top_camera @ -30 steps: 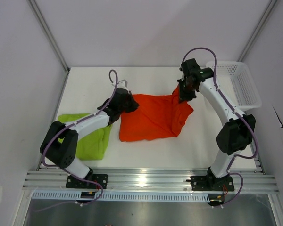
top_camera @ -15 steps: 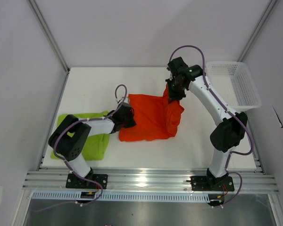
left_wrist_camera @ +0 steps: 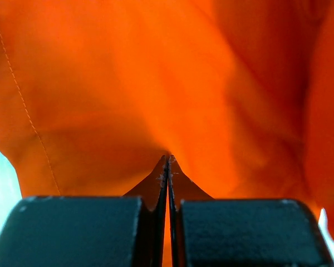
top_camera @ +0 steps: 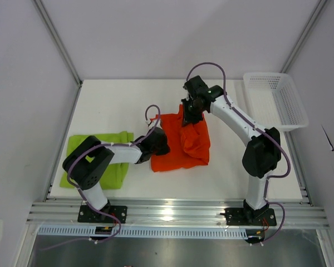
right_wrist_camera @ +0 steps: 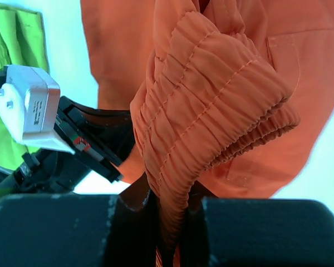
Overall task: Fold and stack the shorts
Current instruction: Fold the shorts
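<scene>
Mid-fold beside the green shorts (top_camera: 100, 158), the closed left gripper (top_camera: 159, 146) pressed down on the orange shorts (top_camera: 181, 153) while the right gripper (top_camera: 190, 115) clamped the raised waistband (right_wrist_camera: 211, 94) — which next likely needed laying flat.

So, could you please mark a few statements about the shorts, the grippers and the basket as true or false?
1. The right gripper pinches the orange shorts by the gathered waistband. True.
2. The green shorts lie in the basket. False: they lie on the table, left of the orange pair.
3. The left gripper is wide open. False: it is shut and pressing on orange cloth.
4. The orange pair lies beside the green pair, not on it. True.
</scene>
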